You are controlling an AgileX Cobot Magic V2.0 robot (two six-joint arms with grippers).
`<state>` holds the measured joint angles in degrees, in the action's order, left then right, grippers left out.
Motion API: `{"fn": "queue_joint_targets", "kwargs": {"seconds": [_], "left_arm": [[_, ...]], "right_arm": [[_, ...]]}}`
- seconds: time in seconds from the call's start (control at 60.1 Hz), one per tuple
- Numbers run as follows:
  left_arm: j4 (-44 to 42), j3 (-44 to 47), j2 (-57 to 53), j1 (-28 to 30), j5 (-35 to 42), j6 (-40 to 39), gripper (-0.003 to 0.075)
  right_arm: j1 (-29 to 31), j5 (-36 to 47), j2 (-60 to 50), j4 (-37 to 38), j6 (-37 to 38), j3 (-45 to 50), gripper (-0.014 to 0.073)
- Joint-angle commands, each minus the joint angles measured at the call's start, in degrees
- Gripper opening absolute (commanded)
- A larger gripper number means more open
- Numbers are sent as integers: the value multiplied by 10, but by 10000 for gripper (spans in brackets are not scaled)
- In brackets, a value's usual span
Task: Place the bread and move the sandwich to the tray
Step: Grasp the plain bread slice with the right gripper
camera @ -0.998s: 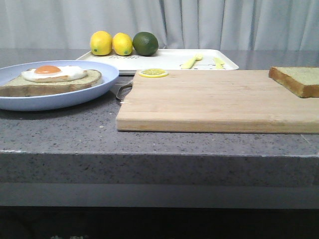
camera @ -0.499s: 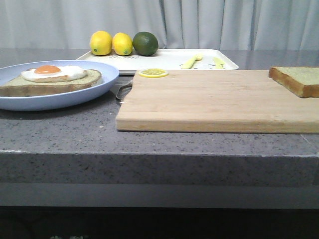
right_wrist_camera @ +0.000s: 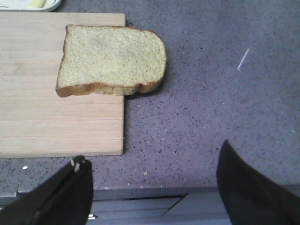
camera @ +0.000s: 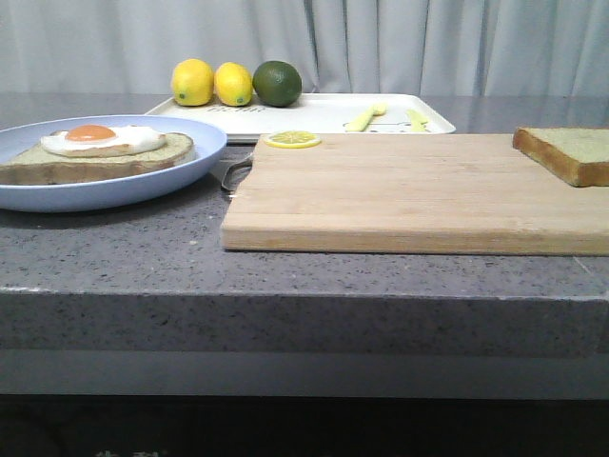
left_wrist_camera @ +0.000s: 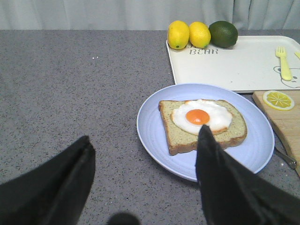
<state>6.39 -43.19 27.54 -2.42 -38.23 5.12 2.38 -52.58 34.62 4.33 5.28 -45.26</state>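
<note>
The plain bread lies at the right end of the cutting board, its edge overhanging the board in the right wrist view. A slice bearing a fried egg sits on the pale blue plate at the left; it also shows in the left wrist view. The white tray lies behind. My left gripper is open and empty, above the counter beside the plate. My right gripper is open and empty, near the counter's front edge, short of the bread. Neither gripper shows in the front view.
Two lemons and an avocado stand on the tray's far left corner. A yellow fork and knife lie on the tray. A lemon slice lies on the board's far left corner. A grey curtain hangs behind.
</note>
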Motion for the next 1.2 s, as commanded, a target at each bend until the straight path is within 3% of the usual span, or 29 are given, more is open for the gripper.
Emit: {"fn": "queue_joint_targets", "kwargs": {"seconds": [0.0, 0.2, 0.416, 0.565, 0.732, 0.832, 0.981, 1.181], "left_arm": [[13, -15, 6, -3, 48, 0, 462], [20, -15, 6, -4, 48, 0, 462], [13, -15, 6, -44, 48, 0, 462], [1, -15, 6, -57, 48, 0, 462], [1, -15, 6, -57, 48, 0, 462], [1, -15, 6, -57, 48, 0, 462], [1, -15, 6, -57, 48, 0, 462], [1, -15, 6, -57, 48, 0, 462]], "right_arm": [[3, -6, 35, 2, -2, -45, 561], [3, -118, 145, -26, -42, -122, 561], [19, -164, 250, -92, -114, -182, 561], [115, -165, 288, -148, -148, -193, 561], [268, -168, 336, -350, -267, -192, 561], [334, -178, 372, -426, -319, -192, 561], [385, -187, 433, -515, -380, -192, 561], [392, -191, 513, -595, -441, -192, 561]]}}
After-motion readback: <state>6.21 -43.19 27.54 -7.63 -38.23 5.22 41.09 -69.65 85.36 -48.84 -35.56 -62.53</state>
